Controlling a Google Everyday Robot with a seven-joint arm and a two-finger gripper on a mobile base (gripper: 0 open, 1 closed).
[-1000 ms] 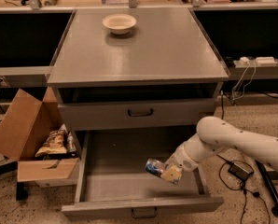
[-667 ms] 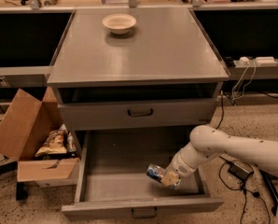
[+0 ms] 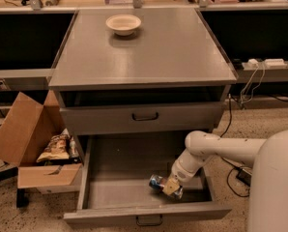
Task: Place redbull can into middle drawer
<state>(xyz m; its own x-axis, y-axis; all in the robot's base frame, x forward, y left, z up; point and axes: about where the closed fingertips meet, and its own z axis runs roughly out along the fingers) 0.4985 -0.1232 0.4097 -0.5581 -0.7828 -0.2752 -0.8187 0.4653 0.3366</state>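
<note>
One redbull can (image 3: 157, 182) in middle drawer (image 3: 115, 195) (pulled open), pincer (image 3: 172, 187) inside, releasing it.

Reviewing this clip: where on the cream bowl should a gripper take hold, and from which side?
Likely best: grip the bowl by its near rim, from above. It sits upright, mouth open, so one finger fits inside the thin wall, one outside. The gripper is down in the middle drawer, releasing the redbull can.

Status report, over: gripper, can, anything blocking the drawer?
Gripper low inside open middle drawer, releasing redbull can. Can on its side, right of centre. No obstruction seen.
</note>
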